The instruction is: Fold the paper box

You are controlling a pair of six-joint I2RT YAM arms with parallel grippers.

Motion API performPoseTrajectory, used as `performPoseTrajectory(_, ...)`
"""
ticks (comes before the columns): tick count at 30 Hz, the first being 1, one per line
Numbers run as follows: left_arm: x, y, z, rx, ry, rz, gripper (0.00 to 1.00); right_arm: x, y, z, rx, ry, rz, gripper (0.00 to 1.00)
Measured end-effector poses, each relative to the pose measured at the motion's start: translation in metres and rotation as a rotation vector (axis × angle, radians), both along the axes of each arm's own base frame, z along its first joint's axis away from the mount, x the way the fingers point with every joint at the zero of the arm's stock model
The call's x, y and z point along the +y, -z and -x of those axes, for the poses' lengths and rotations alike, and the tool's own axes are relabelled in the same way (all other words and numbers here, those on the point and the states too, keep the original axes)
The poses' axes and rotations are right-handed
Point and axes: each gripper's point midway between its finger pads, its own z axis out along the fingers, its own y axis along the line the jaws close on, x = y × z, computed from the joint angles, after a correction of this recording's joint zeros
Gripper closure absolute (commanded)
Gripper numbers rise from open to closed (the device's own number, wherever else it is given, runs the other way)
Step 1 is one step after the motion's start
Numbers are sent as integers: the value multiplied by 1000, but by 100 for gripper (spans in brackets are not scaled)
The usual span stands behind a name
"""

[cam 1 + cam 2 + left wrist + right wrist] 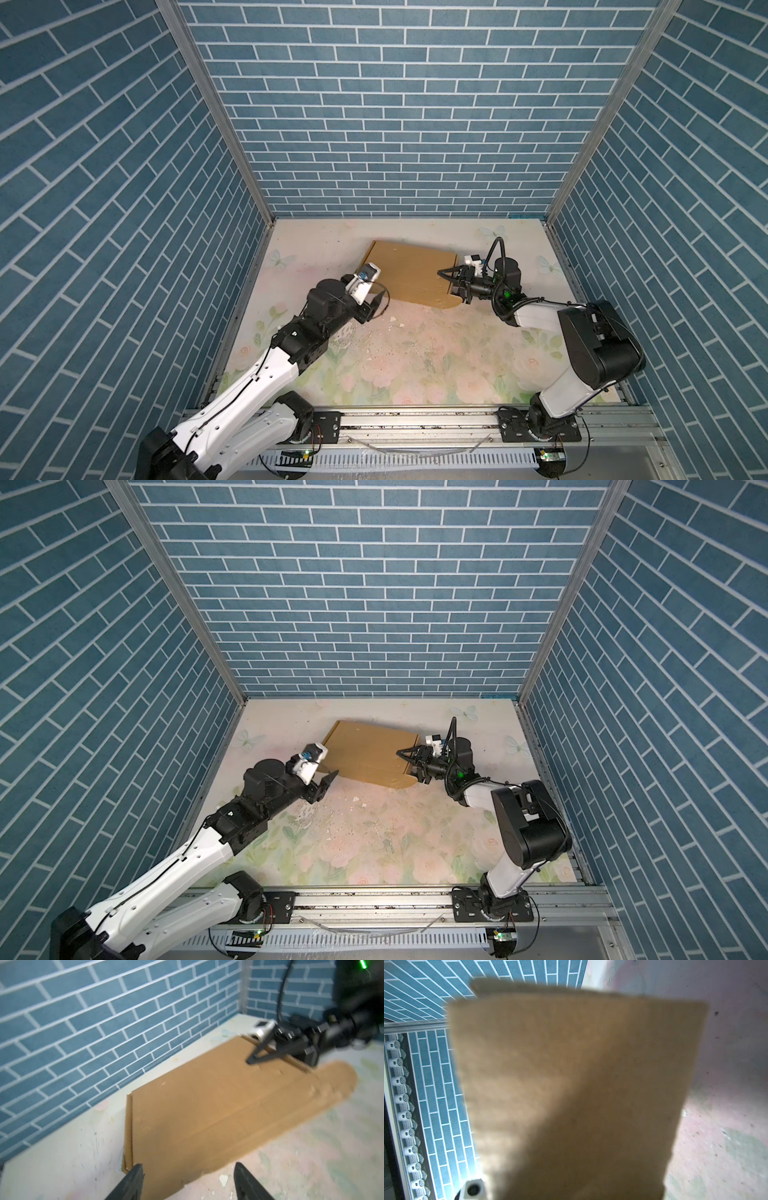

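The paper box (409,274) is plain tan cardboard, mostly 1 flat panel. It is over the flowered table (415,361) toward the back wall (395,124) and shows in both top views. A rounded tab (451,304) sticks out flat at its near right corner. The left wrist view shows a narrow folded strip (128,1126) along its left edge. At the right edge a flap (299,1066) stands up from the panel.

The left claw (188,1182) is wide. Its 2 fingertips (135,1178) stand well apart and grip nothing, and the near left corner of the paper box (207,1115) lies between them in the left wrist view. In a top view this left claw (374,305) sits just beside that corner.

The right claw (451,286) sits at the right edge, by the raised flap. In the right wrist view the paper box (571,1084) is blurred, fills the middle and hides the fingers. I cannot tell whether this claw pinches the flap or only touches it. The 2 claws are at opposite ends of the paper box (370,754).
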Motion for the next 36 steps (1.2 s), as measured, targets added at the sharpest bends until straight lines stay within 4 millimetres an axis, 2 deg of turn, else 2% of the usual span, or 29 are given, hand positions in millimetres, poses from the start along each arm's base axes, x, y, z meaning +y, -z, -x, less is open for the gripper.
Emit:
performPoseTrajectory(3, -15, 3, 15, -89, 103, -173, 22, -3, -5, 3, 39, 11, -23, 50)
performPoseTrajectory(6, -24, 4, 21, -195, 174, -338, 21, -4, -5, 8, 90, 15, -41, 50)
performPoseTrajectory(10, -30, 18, 16, -297, 231, -557, 21, -6, -10, 15, 120, 18, -59, 50)
performPoseTrajectory(16, -38, 40, 7, -350, 301, -742, 21, -5, -25, 25, 125, -1, -79, 50)
performPoseTrajectory(19, -41, 45, 1, -388, 320, -810, 24, -4, -28, 30, 131, -13, -76, 51)
performPoseTrajectory(24, -50, 37, -13, -530, 309, -881, 29, 4, -25, 43, 158, -63, -72, 51)
performPoseTrajectory(27, -50, 40, -15, -572, 306, -912, 30, 6, -23, 48, 184, -70, -73, 52)
performPoseTrajectory(32, -50, 39, -16, -593, 308, -939, 38, 7, -27, 50, 189, -70, -81, 52)
performPoseTrajectory(36, -49, 43, -15, -564, 323, -949, 45, 7, -27, 50, 198, -72, -84, 42)
